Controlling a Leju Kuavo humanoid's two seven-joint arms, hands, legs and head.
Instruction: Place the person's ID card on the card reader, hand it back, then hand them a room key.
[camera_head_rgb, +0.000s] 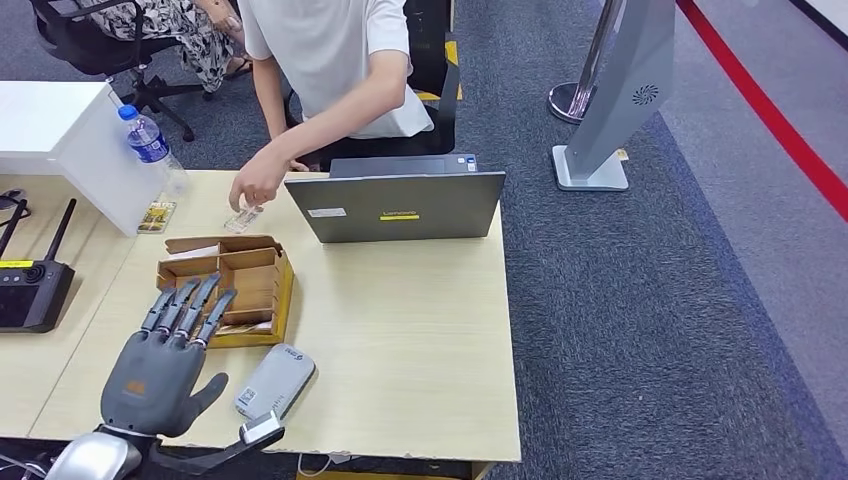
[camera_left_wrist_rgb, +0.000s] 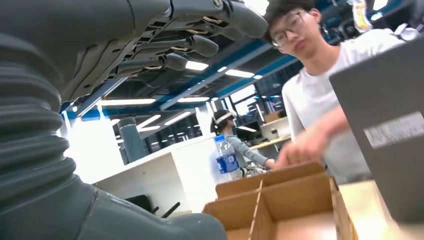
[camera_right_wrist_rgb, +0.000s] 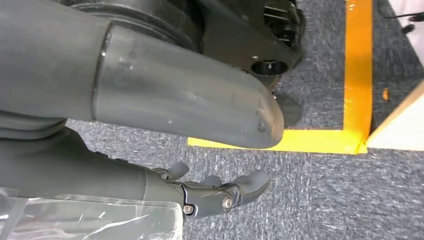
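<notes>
The ID card (camera_head_rgb: 243, 218) looks thin, stiff, slippery — pinch its edges; left hand (camera_head_rgb: 165, 355) spread, empty — right hand (camera_right_wrist_rgb: 215, 192) loosely open, empty.

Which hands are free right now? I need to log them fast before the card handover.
Left hand: open, fingers spread over the table, holding nothing.
Right hand: open, hanging over the carpet, holding nothing.

A big open office with a check-in desk.
A wooden desk (camera_head_rgb: 420, 340) holds a laptop (camera_head_rgb: 400, 205). The floor is grey carpet (camera_head_rgb: 650, 300) with a red barrier belt above it. There is an office chair (camera_head_rgb: 95, 45), and long ceiling lights (camera_left_wrist_rgb: 240, 73) shine over more desks behind.
</notes>
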